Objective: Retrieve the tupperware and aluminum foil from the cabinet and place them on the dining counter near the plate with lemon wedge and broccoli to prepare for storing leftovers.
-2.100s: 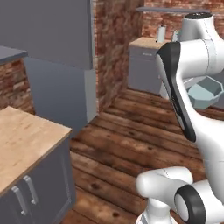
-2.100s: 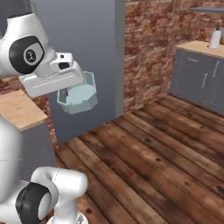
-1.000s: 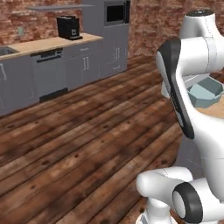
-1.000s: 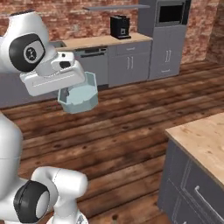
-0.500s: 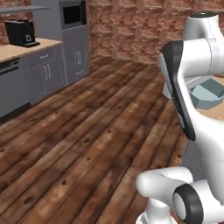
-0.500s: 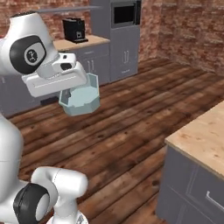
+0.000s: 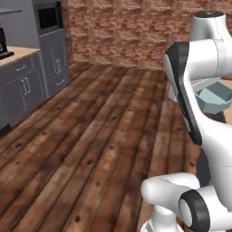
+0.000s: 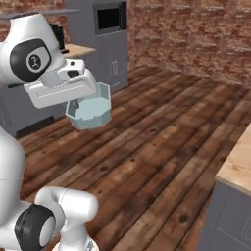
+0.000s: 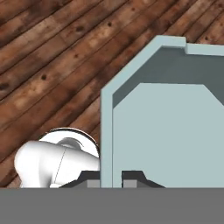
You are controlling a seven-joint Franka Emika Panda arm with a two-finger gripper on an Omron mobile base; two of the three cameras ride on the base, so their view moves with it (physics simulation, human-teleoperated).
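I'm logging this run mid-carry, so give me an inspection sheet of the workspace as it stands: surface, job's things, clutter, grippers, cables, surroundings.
Surface: a corner of a light wood counter top at the right of the right base view; nothing seen on the part in view.
Job's things: the tupperware is held in the air over the wooden floor, open side up; foil and plate not seen.
Clutter: nothing seen.
Grippers: the gripper is shut on the tupperware, its fingers pinching one wall at the rim.
Cables: nothing seen.
Surroundings: brick wall, grey tall unit with a built-in oven, grey base cabinets.
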